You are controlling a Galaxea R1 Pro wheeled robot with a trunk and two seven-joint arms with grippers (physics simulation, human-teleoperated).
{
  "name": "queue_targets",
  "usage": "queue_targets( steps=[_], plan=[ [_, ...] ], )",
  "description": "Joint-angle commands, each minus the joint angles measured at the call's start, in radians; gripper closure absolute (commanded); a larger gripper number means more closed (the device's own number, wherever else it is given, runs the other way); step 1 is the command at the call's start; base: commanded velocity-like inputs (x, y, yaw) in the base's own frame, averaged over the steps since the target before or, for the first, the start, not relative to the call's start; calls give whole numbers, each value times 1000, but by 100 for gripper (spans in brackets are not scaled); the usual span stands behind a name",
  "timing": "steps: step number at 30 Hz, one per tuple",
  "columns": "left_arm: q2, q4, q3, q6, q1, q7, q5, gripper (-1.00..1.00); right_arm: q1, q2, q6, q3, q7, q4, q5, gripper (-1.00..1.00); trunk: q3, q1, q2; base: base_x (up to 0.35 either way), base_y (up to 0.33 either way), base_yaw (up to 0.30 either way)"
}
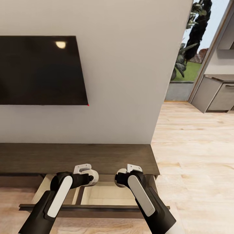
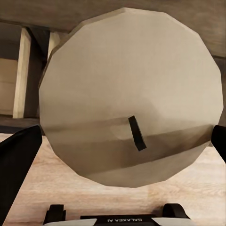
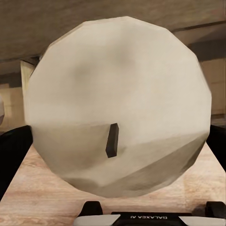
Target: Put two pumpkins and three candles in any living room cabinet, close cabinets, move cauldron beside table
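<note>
Step in hand: stowing candles. Left tool [image 1: 85, 178] clenched on candle [image 2: 129, 96], right tool [image 1: 125, 177] clenched on second candle [image 3: 117, 110]; each candle fills centre of its wrist frame, wick visible. Both hover over open drawer [image 1: 97, 191], lower centre of head frame, in dark cabinet [image 1: 78, 157] under wall TV [image 1: 40, 70]. Next move calls for lowering into pale drawer, letting go, pushing drawer shut. Writing: mirrored "GALAXEA AI" at bottom edge of wrist frames.

In my left jaws sits one candle [image 2: 129, 94], a stubby grey-beige cylinder showing its flat top and short black wick. My right jaws grip a second, paler candle [image 3: 117, 108]. Both hang over the cabinet [image 1: 78, 157], whose drawer [image 1: 104, 193] stands open below its front edge, pale inside.
</note>
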Motion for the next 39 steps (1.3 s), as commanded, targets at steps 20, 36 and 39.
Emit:
queue_targets(
  steps=[20, 36, 39],
  plan=[
    [-106, 104, -41, -44, 0, 181, -1, 100, -1, 0, -11, 1, 0, 137, 9, 100, -63, 77, -140, 0, 0, 0],
    [-126, 180, -63, -185, 0, 180, -3, 100, -40, 0, -147, 96, 27, 259, 124, 100, -113, 138, -252, 0, 0, 0],
    [-126, 188, -79, -219, 0, 180, -3, 100, -43, 0, -174, 105, 99, 269, 181, 100, -122, 150, -273, 0, 0, 0]
  ],
)
